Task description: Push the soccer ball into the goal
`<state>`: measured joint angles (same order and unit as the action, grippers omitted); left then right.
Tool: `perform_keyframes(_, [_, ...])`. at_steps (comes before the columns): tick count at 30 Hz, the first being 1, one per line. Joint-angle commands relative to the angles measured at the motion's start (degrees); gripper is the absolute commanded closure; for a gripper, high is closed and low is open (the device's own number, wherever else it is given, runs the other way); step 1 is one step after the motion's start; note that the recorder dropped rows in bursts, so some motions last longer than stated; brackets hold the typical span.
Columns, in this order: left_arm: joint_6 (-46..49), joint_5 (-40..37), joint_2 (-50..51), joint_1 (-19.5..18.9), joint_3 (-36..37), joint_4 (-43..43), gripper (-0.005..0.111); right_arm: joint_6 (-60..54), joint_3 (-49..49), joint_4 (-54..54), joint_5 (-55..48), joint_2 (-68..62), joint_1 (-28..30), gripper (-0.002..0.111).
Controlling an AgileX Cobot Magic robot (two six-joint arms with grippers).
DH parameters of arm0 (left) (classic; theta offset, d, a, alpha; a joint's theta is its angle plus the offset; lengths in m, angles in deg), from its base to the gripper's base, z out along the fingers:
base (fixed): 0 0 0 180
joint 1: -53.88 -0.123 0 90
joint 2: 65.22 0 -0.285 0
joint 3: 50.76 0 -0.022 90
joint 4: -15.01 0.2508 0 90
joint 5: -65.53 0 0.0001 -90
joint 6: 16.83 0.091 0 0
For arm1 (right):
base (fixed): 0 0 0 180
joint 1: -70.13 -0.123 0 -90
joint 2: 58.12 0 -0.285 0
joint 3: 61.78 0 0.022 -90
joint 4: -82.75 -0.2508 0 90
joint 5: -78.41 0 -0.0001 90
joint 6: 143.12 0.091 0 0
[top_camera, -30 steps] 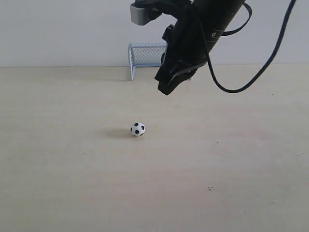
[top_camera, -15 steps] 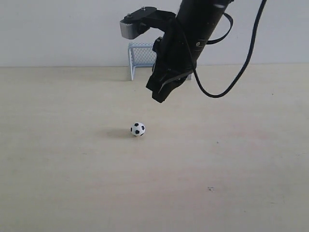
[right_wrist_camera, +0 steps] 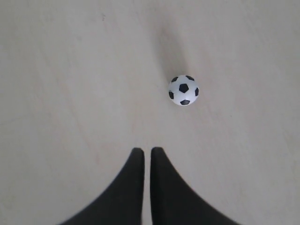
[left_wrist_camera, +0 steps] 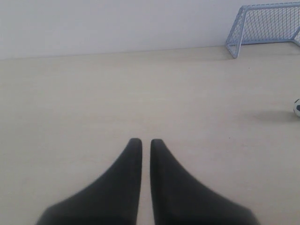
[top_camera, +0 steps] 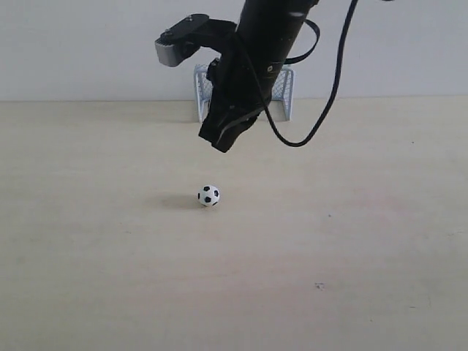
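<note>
As we look across the table (top_camera: pixel 365 248), soccer ball (top_camera: pixel 208 195): sitting out in the open, well apart from the goal (top_camera: pixel 284 91) at the back wall.
Right end effector (top_camera: pixel 219 143): clenched, empty, and we see it hovering near the ball, not touching it.
Left end effector (left_wrist_camera: pixel 142 143): clenched too, empty, with the ball off to one side.

soccer ball (top_camera: pixel 208 195): 1 | goal (left_wrist_camera: pixel 265 23): 1 | left pincer (left_wrist_camera: pixel 146 140): 1 | right pincer (right_wrist_camera: pixel 147 150): 1
</note>
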<state>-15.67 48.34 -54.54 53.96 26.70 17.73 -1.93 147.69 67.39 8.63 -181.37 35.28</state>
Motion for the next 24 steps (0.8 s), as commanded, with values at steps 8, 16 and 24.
perform_keyframes(8, [-0.68,0.66,-0.09,0.45,-0.24,-0.38,0.1,0.38,3.69,1.03,-0.18,-4.71,-1.8,0.108])
perform_keyframes(16, [-0.68,0.66,-0.09,0.45,-0.24,-0.38,0.1,0.38,3.69,1.01,-0.18,-6.9,-1.8,0.108])
perform_keyframes(24, [-0.68,0.66,-0.09,0.45,-0.24,-0.38,0.1,-0.15,3.69,1.01,-0.18,-9.15,-1.8,0.108])
